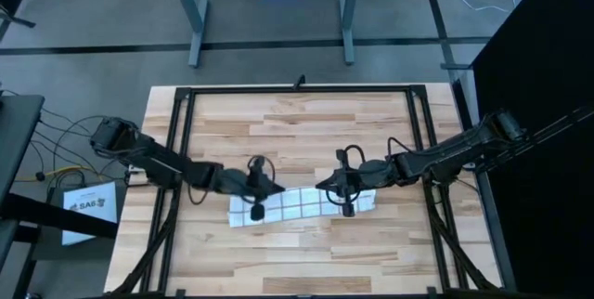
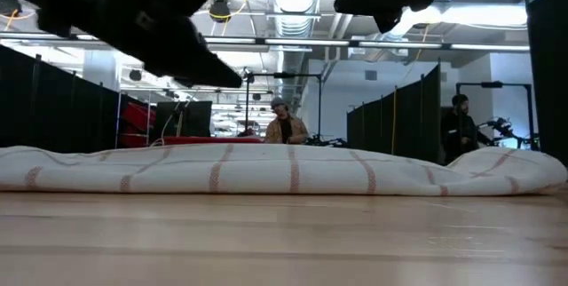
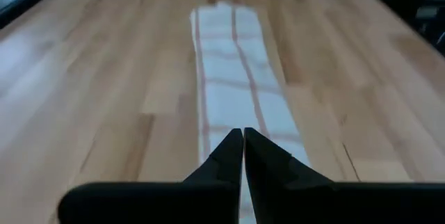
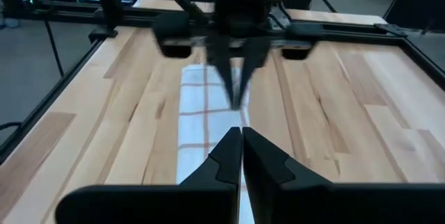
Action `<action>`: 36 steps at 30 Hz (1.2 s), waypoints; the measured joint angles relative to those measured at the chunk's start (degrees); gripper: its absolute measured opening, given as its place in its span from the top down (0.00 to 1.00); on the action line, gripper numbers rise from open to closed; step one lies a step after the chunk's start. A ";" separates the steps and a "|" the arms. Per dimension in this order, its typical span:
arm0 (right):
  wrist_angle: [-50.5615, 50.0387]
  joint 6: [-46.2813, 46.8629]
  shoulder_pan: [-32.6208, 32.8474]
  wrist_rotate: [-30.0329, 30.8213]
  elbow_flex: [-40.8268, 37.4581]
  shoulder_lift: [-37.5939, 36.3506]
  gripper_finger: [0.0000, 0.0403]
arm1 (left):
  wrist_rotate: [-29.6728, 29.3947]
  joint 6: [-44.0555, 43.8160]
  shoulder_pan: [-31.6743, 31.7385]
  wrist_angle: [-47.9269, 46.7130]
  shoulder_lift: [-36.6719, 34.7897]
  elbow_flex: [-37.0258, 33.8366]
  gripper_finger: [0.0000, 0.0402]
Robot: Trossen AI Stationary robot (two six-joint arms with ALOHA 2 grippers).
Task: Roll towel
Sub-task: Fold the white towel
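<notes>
The towel (image 1: pixel 302 204), white with a thin-lined grid, lies as a long narrow band across the middle of the table, running left to right. It looks like a low, thick roll in the low view (image 2: pixel 284 169). My left gripper (image 1: pixel 257 210) is shut above the towel's left part (image 3: pixel 236 78). My right gripper (image 1: pixel 346 210) is shut above its right part (image 4: pixel 208 120). In the low view both dark grippers hang clear above the towel. The right wrist view also shows the left arm's gripper (image 4: pixel 234 78) pointing down over the towel.
A black frame (image 1: pixel 182 150) runs around the wooden table. A white printed sheet (image 1: pixel 90 204) lies off the table at the left. Two people (image 2: pixel 284 128) (image 2: pixel 459 122) stand in the room behind. Bare wood (image 1: pixel 306 262) lies on the near and far sides of the towel.
</notes>
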 joint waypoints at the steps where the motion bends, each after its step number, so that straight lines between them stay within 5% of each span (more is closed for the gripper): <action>1: -0.11 0.15 0.00 0.00 0.00 0.00 1.00 | 0.97 0.75 0.13 2.15 1.72 0.16 1.00; 11: -3.56 1.15 0.07 0.04 -0.09 -0.01 1.00 | 2.99 5.79 3.24 27.57 24.10 4.27 1.00; 23: -5.78 1.39 1.77 0.11 -0.09 -0.02 1.00 | 6.98 -0.25 6.27 33.76 37.62 6.21 1.00; 28: -6.06 1.37 1.77 0.15 -0.09 -0.02 1.00 | 6.45 2.15 6.49 32.60 34.09 4.06 1.00; 36: -8.30 1.25 1.77 0.18 -0.09 -0.02 1.00 | 1.77 7.47 4.94 11.92 16.12 3.87 1.00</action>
